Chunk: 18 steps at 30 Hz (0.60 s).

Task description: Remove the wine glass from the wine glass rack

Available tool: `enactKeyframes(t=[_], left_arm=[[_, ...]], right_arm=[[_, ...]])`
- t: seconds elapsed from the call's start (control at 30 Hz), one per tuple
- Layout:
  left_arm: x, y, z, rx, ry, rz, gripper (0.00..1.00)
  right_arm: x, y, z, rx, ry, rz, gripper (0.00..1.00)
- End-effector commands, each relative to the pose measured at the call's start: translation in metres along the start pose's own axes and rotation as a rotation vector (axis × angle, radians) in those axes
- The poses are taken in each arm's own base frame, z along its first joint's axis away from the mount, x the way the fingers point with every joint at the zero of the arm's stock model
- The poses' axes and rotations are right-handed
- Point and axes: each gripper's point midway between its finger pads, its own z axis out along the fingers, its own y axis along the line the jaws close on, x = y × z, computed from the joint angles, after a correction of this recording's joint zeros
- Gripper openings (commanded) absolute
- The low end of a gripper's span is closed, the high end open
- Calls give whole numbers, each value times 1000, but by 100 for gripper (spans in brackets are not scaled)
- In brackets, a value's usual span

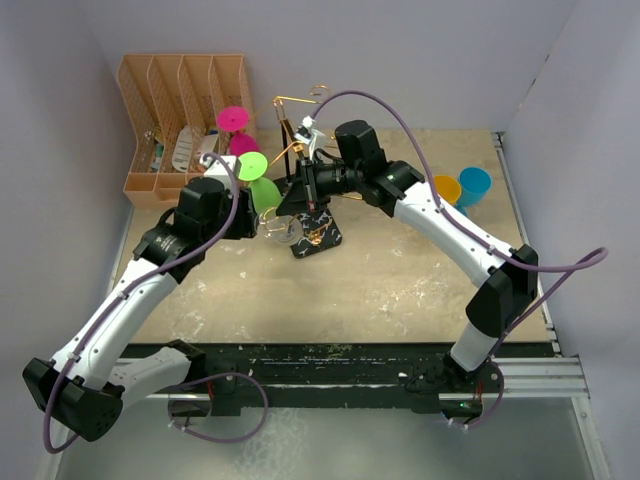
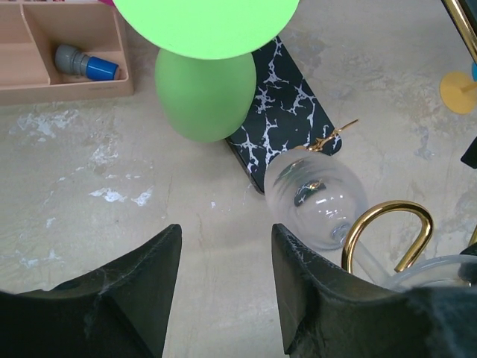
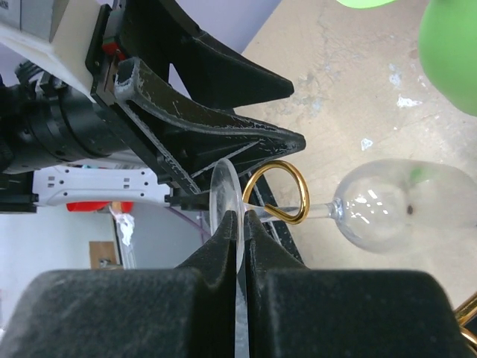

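The gold wire wine glass rack (image 1: 300, 130) stands on its black marbled base (image 1: 322, 238) at the table's middle back. A clear wine glass (image 1: 281, 229) hangs bowl-down with its stem through a gold loop (image 3: 280, 191). My right gripper (image 3: 240, 218) is shut on the edge of the glass's foot (image 3: 222, 195); the bowl (image 3: 406, 205) hangs beyond the loop. My left gripper (image 2: 226, 235) is open and empty, just left of the clear bowl (image 2: 317, 198) and the loop (image 2: 387, 231). A green wine glass (image 1: 262, 185) and a pink one (image 1: 235, 125) also hang on the rack.
An orange slotted organiser (image 1: 185, 110) stands at the back left, with a blue-grey item (image 2: 86, 63) in one bin. A yellow cup (image 1: 447, 188) and a blue cup (image 1: 474, 185) stand at the right. The green glass (image 2: 205, 89) hangs close ahead of my left gripper.
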Motion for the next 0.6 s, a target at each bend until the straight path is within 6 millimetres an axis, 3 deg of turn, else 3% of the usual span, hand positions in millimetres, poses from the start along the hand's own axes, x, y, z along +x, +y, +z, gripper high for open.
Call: enactKeyframes(t=[0.0, 0.3, 0.57], left_arm=[[-34, -13, -13, 42, -110, -2, 56], [-40, 7, -34, -49, -151, 0, 57], [-46, 20, -49, -110, -179, 9, 58]], right_arm=[[-3, 33, -8, -94, -8, -17, 0], [-9, 35, -18, -72, -44, -23, 0], [-27, 31, -38, -38, -132, -15, 0]])
